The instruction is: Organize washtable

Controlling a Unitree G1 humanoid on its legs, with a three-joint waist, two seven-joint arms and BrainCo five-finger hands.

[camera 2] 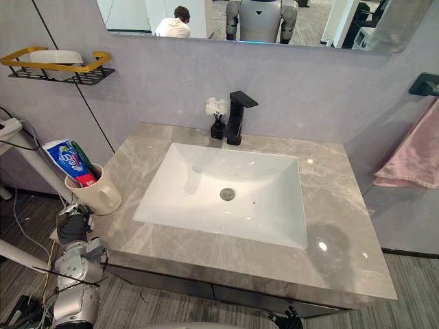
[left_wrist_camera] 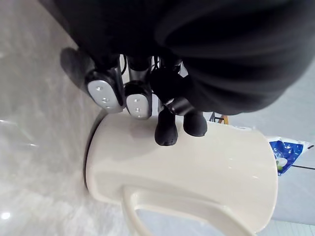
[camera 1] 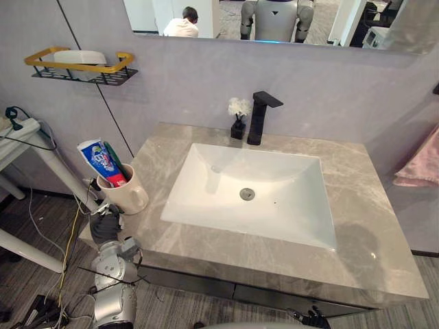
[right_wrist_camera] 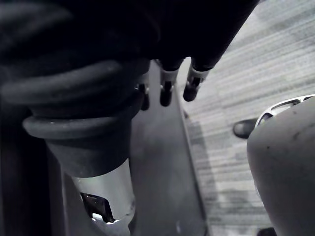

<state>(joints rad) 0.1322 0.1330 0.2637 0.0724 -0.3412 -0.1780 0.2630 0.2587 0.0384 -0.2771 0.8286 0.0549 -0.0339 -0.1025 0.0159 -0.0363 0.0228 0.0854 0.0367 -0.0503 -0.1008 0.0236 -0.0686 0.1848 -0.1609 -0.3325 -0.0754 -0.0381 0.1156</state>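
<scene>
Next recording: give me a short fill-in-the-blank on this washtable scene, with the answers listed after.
The robot's ___ hand touches the cream mug at the countertop's edge.
The faucet behind the sink is ___.
The mug holds a green toothbrush and a tube of ___.
The towel hanging at the right is ___.
Missing words: left; black; toothpaste; pink.

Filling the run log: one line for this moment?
stage: pushing mug | left hand: fingers curled on mug, left edge of counter | right hand: open, idle below counter front
</scene>
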